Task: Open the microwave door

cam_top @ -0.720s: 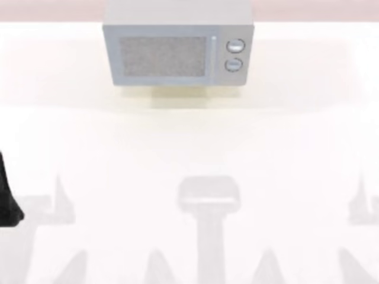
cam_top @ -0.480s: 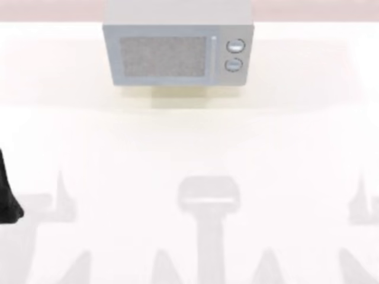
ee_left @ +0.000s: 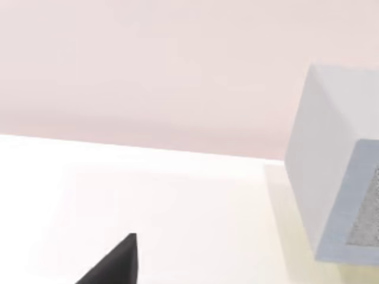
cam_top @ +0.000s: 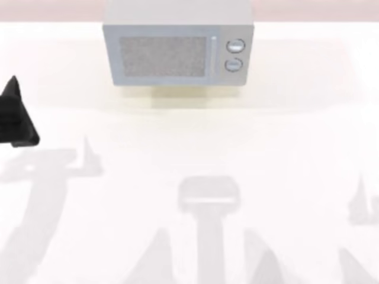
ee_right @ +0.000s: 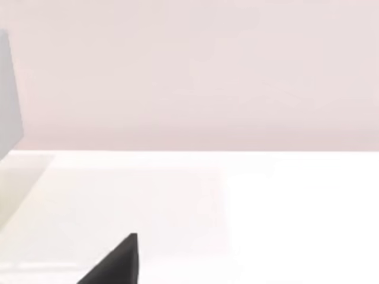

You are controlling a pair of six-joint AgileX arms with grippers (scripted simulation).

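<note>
The light grey microwave (cam_top: 177, 18) stands at the far middle of the table, and its side wall (ee_left: 323, 148) shows in the left wrist view. Its door (cam_top: 163, 56), with the speckled window, lies flat and closed against the front. A thin vertical handle strip (cam_top: 213, 56) runs beside the two round knobs (cam_top: 235, 45). My left gripper (cam_top: 15, 112) hovers at the table's left edge, well left of the microwave and apart from it. Only a dark tip of my right gripper (ee_right: 118, 263) shows in its wrist view; that arm is out of the top view.
The pale table (cam_top: 195, 136) stretches out in front of the microwave. A pinkish back wall (ee_left: 148, 71) rises behind it. A sliver of the microwave (ee_right: 9, 94) shows in the right wrist view.
My left gripper has moved along the left edge from the near side towards the far side, closer to the microwave's row. The door has not moved.
</note>
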